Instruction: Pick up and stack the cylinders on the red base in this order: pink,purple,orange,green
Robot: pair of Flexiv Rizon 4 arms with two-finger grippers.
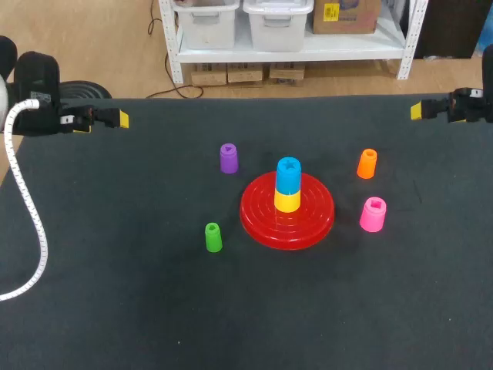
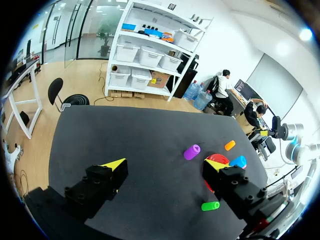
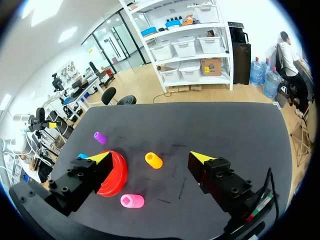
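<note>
On red base (image 1: 258, 214), blue cylinder (image 1: 288, 174) atop yellow cylinder (image 1: 286, 201), pink cylinder (image 1: 373, 214) nearby

The bench (image 1: 115, 308) wears a matt black covering, perhaps fine cloth or felt. The red base (image 1: 258, 217) is glossy plastic, ridged in rings. The pink cylinder (image 1: 373, 214), purple cylinder (image 1: 229, 158), orange cylinder (image 1: 367, 163) and green cylinder (image 1: 213, 237) look like smooth plastic with a soft sheen, as do the blue cylinder (image 1: 289, 176) and yellow cylinder (image 1: 287, 201).

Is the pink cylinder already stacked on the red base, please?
No, the pink cylinder stands on the table beside the red base, which carries only a yellow cylinder with a blue cylinder on it.
</note>
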